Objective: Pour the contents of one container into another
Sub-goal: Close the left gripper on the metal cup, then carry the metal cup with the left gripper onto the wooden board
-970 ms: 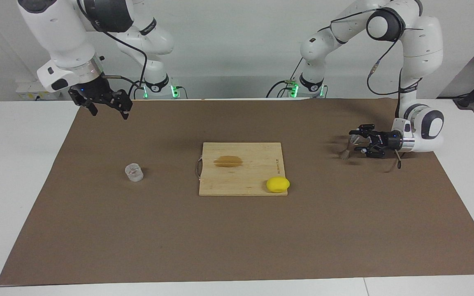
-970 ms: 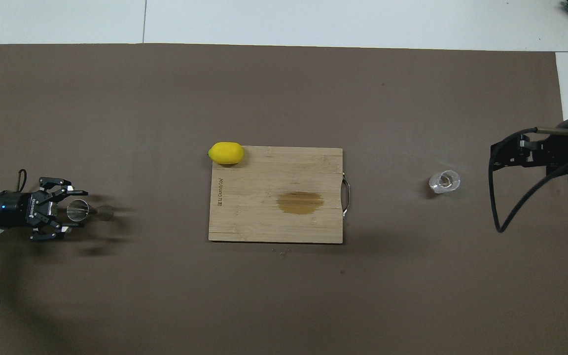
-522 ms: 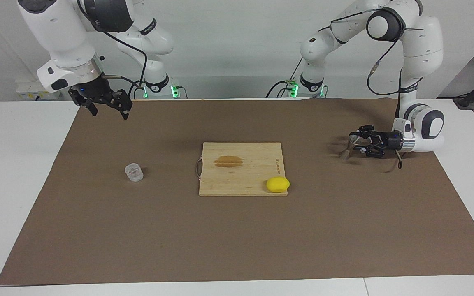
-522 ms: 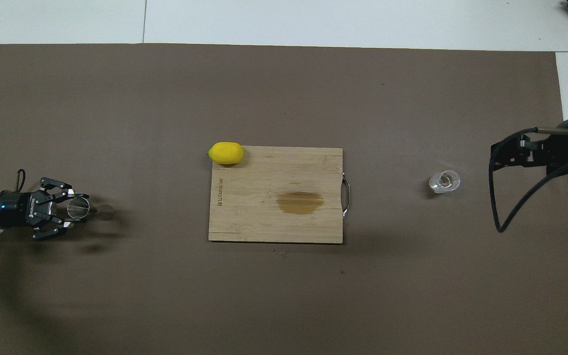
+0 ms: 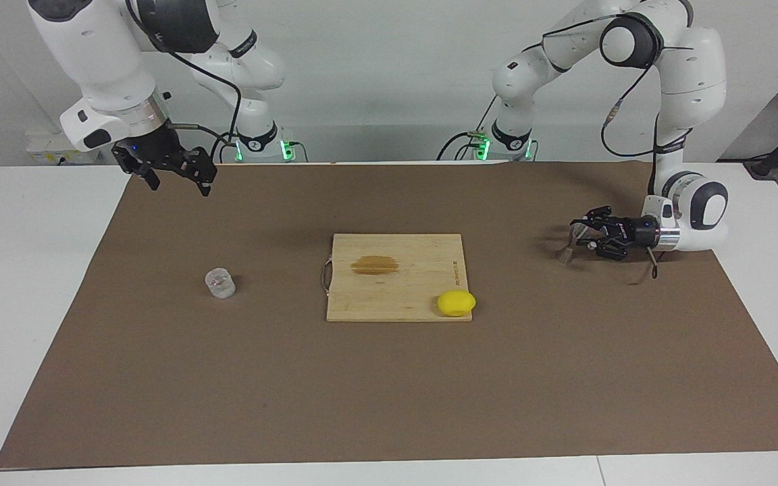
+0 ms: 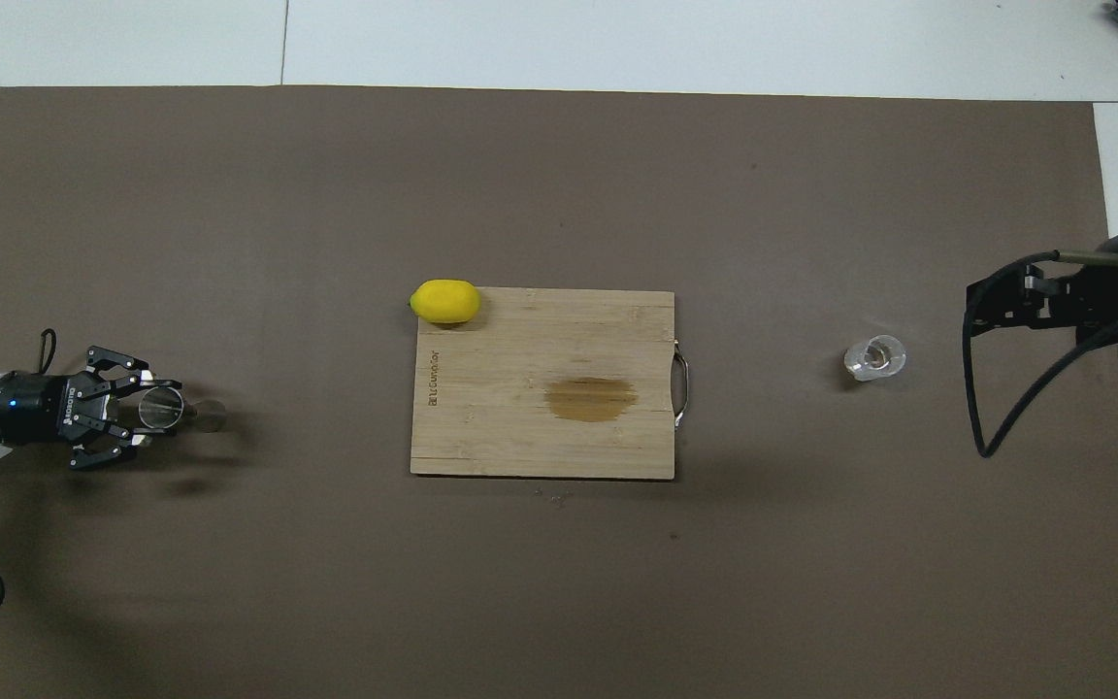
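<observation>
Facing view shows the left gripper (image 5: pixel 583 234) low at the left arm's end of the brown mat (image 5: pixel 389 398). It lies on its side, level with the table. Its fingers (image 6: pixel 159 385) sit on each side of the jigger (image 5: pixel 569 244). The jigger is held up off the mat. From overhead, the jigger's open top (image 6: pixel 160 409) shows between the fingers, and its foot (image 6: pixel 208 416) pokes out past them.

The right gripper (image 5: pixel 174 177) hangs up in the air over the mat at the right arm's end. Its fingers are spread and hold nothing. The right arm waits.

The glass (image 5: pixel 220 283) stands upright on the mat, toward the right arm's end. It is well apart from the right gripper and touches nothing else. Something small and dark shows inside it from overhead (image 6: pixel 875 357).

A wooden board (image 5: pixel 396 277) lies in the middle of the mat, between the glass and the jigger. It has a dark wet-looking stain (image 5: pixel 375 265) on it. A lemon (image 5: pixel 456 303) sits at the board's corner, the one farther from the robots and toward the left arm's end.
</observation>
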### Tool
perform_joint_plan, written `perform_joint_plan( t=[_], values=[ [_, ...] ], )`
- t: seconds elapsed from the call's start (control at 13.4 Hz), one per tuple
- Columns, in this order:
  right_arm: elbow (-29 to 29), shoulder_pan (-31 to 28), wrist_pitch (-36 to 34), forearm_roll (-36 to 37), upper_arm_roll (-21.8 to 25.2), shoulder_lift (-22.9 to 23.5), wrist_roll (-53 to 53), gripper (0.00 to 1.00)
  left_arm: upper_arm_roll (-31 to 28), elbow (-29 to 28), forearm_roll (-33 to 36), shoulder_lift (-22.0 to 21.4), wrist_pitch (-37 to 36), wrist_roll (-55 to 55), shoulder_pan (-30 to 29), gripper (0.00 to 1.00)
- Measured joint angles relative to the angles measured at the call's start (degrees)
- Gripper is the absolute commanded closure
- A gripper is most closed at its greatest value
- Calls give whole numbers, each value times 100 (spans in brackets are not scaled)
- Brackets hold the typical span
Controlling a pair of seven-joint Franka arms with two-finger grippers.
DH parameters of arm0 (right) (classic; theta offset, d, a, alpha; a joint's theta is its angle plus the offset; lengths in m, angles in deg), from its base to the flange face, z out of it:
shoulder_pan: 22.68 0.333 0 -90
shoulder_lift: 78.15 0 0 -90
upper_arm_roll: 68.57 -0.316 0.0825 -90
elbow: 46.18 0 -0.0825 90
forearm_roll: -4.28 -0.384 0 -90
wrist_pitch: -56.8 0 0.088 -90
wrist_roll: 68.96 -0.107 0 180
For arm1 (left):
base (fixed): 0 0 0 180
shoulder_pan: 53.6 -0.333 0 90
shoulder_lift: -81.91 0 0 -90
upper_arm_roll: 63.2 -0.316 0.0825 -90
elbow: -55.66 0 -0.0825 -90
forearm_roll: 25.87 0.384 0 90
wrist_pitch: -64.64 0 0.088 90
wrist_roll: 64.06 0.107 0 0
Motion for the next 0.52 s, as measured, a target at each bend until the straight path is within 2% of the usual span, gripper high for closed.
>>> perform_joint_plan(
  t=[0.22, 0.52],
  values=[
    [0, 0, 0, 0, 0, 0, 0, 1, 8, 4, -5, -4, 9, 0, 7, 97],
    [0, 0, 0, 0, 0, 0, 0, 1, 267, 17, -281, -34, 8, 0, 26, 100]
  ],
)
